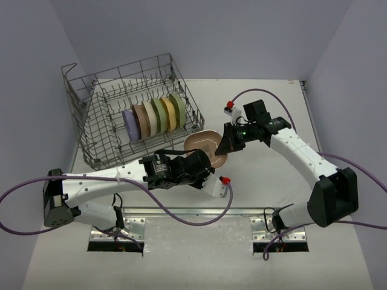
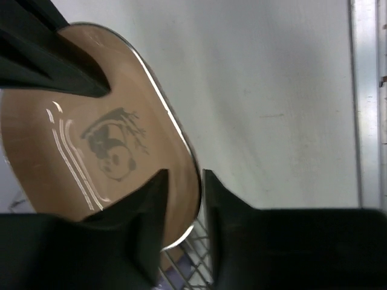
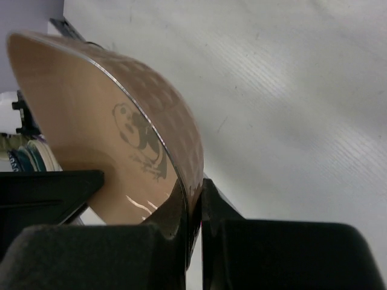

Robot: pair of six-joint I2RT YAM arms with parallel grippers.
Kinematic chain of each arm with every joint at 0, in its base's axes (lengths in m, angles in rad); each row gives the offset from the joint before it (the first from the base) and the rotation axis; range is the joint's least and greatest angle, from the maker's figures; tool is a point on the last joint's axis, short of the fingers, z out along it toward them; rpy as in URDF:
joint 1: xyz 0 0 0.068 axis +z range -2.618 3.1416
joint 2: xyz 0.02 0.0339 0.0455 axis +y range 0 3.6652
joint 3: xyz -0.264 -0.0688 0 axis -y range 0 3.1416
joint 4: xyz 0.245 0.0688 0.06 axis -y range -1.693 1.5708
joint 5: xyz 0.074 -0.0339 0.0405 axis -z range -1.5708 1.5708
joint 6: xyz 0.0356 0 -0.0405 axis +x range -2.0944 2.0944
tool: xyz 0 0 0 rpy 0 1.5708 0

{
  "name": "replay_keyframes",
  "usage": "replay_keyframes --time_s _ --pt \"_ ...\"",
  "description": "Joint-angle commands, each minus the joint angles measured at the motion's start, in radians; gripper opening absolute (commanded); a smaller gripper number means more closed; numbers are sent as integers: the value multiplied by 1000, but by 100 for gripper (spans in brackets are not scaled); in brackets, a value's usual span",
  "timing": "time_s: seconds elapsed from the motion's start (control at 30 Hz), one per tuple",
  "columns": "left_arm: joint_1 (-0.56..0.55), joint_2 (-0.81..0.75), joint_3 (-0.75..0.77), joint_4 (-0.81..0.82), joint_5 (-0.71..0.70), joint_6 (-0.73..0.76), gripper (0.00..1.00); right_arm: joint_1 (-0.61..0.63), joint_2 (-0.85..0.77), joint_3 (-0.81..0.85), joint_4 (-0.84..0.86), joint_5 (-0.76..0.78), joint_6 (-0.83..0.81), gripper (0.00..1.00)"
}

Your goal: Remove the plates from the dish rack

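tan panda-print plate (image 1: 202, 144) held off the surface (image 1: 260, 103), 4 o'clock of dish rack (image 1: 84, 115). right gripper (image 3: 195, 190) clamped on its rim; left gripper (image 2: 184, 178) narrowly parted astride the opposite rim. other plates (image 1: 154, 116) upright in rack.

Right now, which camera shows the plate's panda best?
The left wrist view: the panda faces that camera nearly flat-on. The right wrist view shows it slanted along the tan plate. In the top view it is too small to see.

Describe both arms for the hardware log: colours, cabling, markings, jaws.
The left arm and right arm match: white links, black joint housings and black wrist units. A purple cable trails from each, and a small red tab sits near each wrist. The jaws are matte black and wedge-shaped.
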Motion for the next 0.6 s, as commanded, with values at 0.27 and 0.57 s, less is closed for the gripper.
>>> replay_keyframes --time_s 0.27,0.57 --pt "177 -105 130 124 -57 -233 86 -269 22 115 -93 119 -208 0" --pt "635 -27 459 53 42 -654 86 -567 411 320 -102 274 -461 0"
